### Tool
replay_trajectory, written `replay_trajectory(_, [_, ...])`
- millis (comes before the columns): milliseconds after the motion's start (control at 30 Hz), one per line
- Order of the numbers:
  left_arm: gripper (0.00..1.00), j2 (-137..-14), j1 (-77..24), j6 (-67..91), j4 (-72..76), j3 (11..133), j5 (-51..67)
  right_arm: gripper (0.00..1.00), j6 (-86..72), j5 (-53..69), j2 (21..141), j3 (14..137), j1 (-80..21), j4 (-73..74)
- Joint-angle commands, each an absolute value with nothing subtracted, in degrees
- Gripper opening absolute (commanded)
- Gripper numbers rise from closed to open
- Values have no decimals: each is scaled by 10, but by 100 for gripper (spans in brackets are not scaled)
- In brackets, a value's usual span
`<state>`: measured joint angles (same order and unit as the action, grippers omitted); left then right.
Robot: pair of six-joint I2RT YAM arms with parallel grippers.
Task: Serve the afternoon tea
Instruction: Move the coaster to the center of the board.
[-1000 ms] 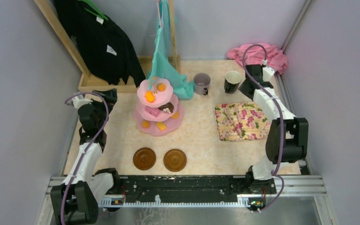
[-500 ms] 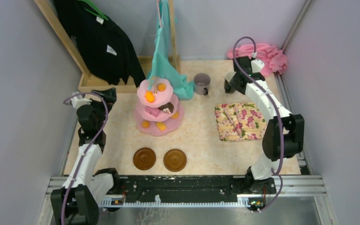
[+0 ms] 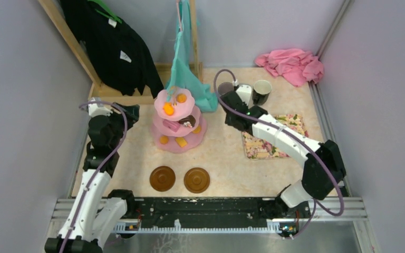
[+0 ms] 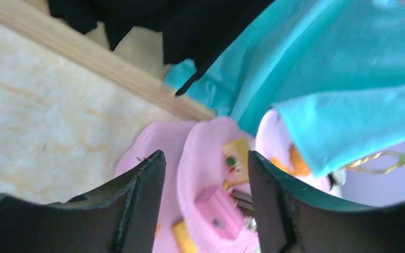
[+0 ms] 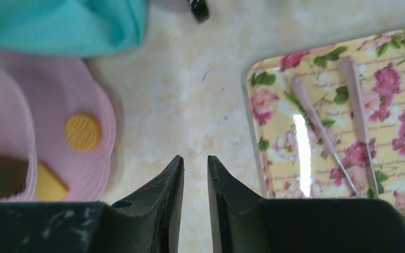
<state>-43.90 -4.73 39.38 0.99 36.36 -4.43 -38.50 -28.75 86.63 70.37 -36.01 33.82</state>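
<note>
The pink three-tier stand [image 3: 178, 138] holds small cakes: orange ones [image 3: 169, 109] on top, a pink cake [image 3: 170, 125] and a brown one [image 3: 187, 120] in the middle. My left gripper [image 3: 131, 112] hovers just left of it, open; in the left wrist view the stand [image 4: 200, 174] and pink cake [image 4: 219, 208] show beyond the left gripper [image 4: 206, 158]. My right gripper [image 3: 231, 120] hangs between stand and floral tray [image 3: 287, 122]; the right gripper [image 5: 195, 161] has jaws narrowly apart over bare table. The grey mug [image 3: 224, 87] is partly hidden by it. The black mug [image 3: 261, 90] stands behind. Two brown discs [image 3: 162, 178] [image 3: 196, 179] lie in front.
Teal fabric [image 3: 187, 68] hangs over the stand's back. Black clothing [image 3: 113, 45] hangs on a wooden frame [image 3: 100, 92] at back left. A pink cloth [image 3: 291, 63] lies in the back right corner. Two pink-handled utensils [image 5: 308, 110] rest on the tray.
My right arm has swung left from the black mug to the space between stand and tray, its jaws narrowing. The left gripper has edged toward the stand and closed a little.
</note>
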Motion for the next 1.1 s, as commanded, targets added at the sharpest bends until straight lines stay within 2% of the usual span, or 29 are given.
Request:
replay_trajectory(0, [55,-382,-48,376,-133,358,-4,21,-374,-329,797,667,-436,310])
replay_trajectory(67, [43,-359,-49,380,-173,364,7,17,-378,-332,780,652,-468,305])
replay_trajectory(133, [35,-345,-49,387,-210,370,19,13,-382,-331,764,643,-497,301])
replay_trajectory(167, [32,-342,-50,392,-222,370,28,7,-384,-330,758,638,-511,298])
replay_trajectory(267, [18,-341,-50,407,-249,363,49,5,-387,-327,750,626,-555,290])
replay_trajectory(300, [13,-342,-52,412,-253,358,58,0,-390,-327,751,622,-564,291])
replay_trajectory(433, [1,-351,-69,418,-262,340,63,0,-397,-320,755,597,-603,274])
replay_trajectory(833, [0,-464,-196,397,-287,316,-17,0,-395,-275,820,563,-683,221])
replay_trajectory(1067, [0,-501,-290,428,-319,308,-53,0,-390,-231,839,548,-691,205])
